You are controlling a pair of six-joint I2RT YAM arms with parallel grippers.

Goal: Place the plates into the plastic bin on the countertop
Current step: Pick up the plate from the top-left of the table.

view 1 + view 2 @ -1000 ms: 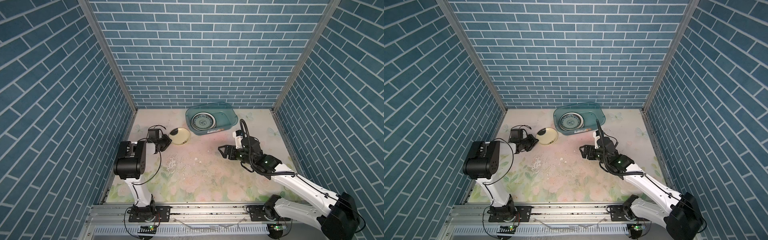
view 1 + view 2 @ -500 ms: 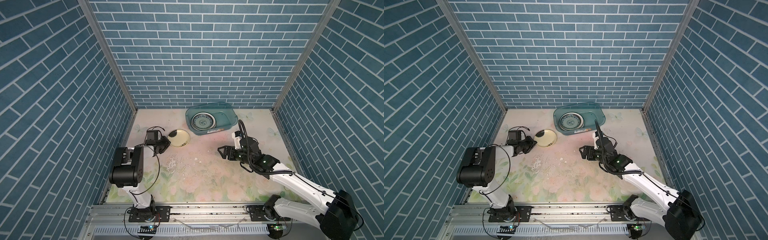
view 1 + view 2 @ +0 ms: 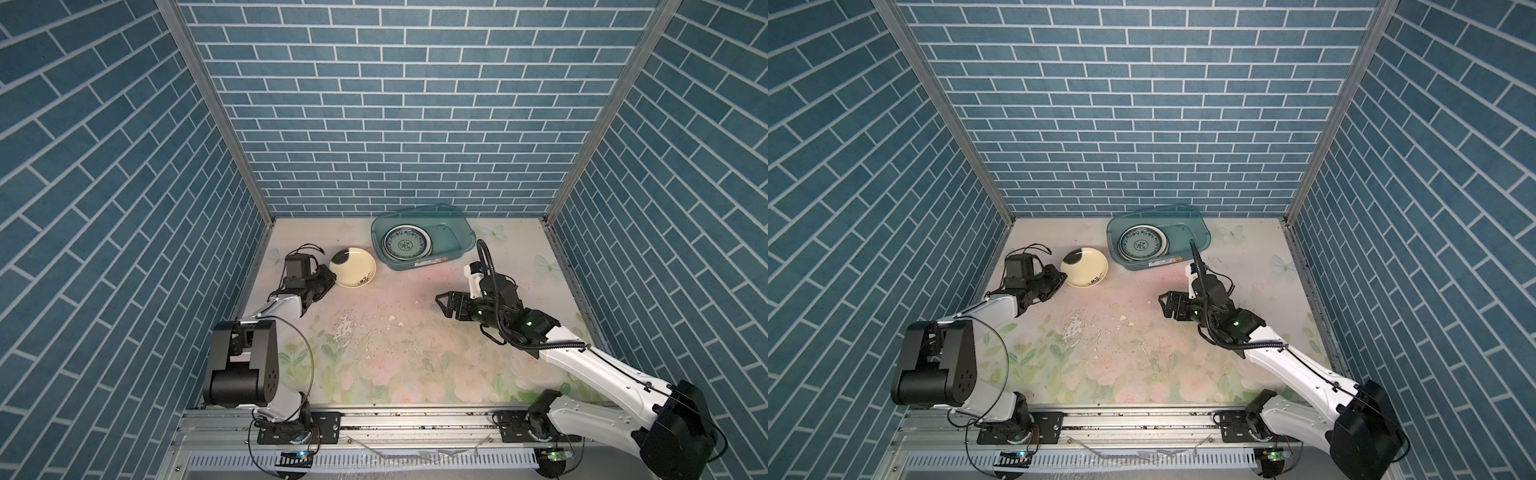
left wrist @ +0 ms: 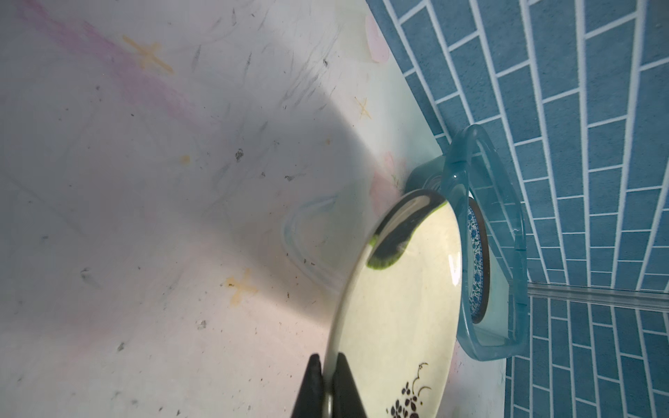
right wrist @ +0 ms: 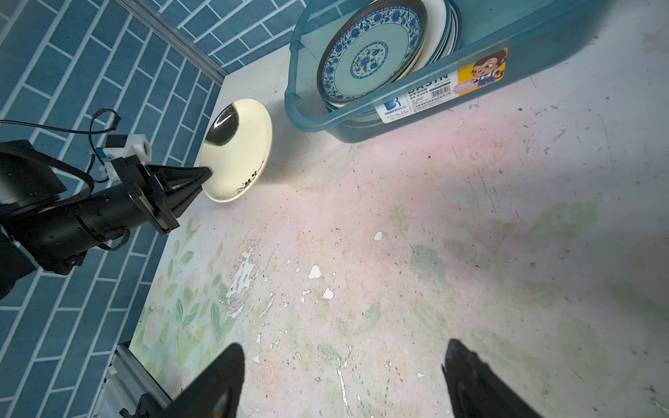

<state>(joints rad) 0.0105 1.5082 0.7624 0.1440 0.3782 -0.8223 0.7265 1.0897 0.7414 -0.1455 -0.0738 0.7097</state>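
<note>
A pale yellow plate (image 3: 353, 272) (image 3: 1084, 272) with a dark smear and black floral marks sits tilted at the back left of the countertop (image 3: 415, 353). My left gripper (image 3: 330, 276) (image 4: 327, 380) is shut on its near rim, one finger on each face. The plate (image 4: 398, 307) (image 5: 237, 152) lies just left of the plastic bin (image 3: 419, 266) (image 3: 1154, 262). The bin (image 5: 416, 83) holds a stack topped by a teal patterned plate (image 3: 404, 245) (image 5: 369, 54). My right gripper (image 3: 441, 303) (image 5: 344, 354) hangs open and empty over the middle right, in front of the bin.
Chipped, scuffed patches (image 3: 345, 328) mark the countertop's middle. Blue brick walls enclose the left, back and right. The bin (image 4: 517, 253) stands against the back wall, its label sticker (image 5: 445, 90) facing the front. A metal rail (image 3: 374, 419) runs along the front edge.
My left arm's elbow has dropped towards the front while its gripper stays shut on the yellow plate, which has shifted slightly left. The right arm has hardly moved.
</note>
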